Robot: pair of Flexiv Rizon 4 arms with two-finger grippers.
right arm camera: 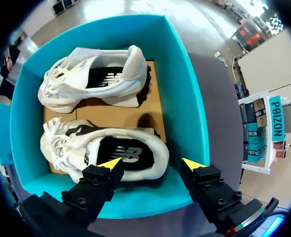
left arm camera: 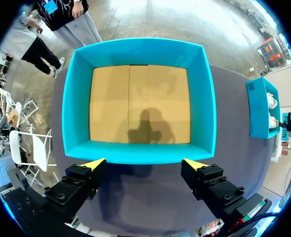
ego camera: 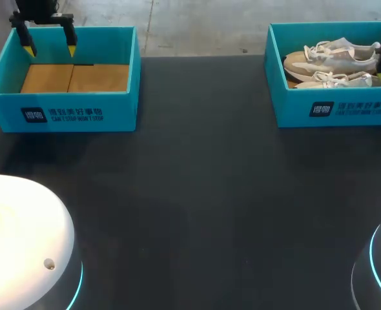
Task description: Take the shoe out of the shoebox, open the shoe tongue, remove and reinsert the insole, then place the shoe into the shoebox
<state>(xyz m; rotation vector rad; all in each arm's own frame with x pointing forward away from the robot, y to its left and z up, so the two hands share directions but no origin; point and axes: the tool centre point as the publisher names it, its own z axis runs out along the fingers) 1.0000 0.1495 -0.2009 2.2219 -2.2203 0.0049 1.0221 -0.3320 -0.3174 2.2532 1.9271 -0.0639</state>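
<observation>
Head view, looking down on a matte black tabletop (ego camera: 197,194): at the far left corner, an open teal cardboard shoebox (ego camera: 123,110) with a bare brown cardboard floor (ego camera: 74,77); at the far right corner, a second teal shoebox (ego camera: 294,110) with a pair of off-white lace-up sneakers (ego camera: 332,58) lying side by side inside, toes toward the table's middle, heels toward the right wall. Left wrist view: left gripper (left arm camera: 144,163) poised above the left box's rim, yellow-tipped fingers spread wide, gripping nothing, brown floor in full sight ahead. Right wrist view: right gripper (right arm camera: 151,164) hanging over the second box's near wall, fingers likewise wide apart and holding nothing, the heel end of the nearer sneaker (right arm camera: 106,148) just ahead of the tips, no contact to be seen; the other sneaker beyond it, against the far wall, dark insoles visible through both openings.
</observation>
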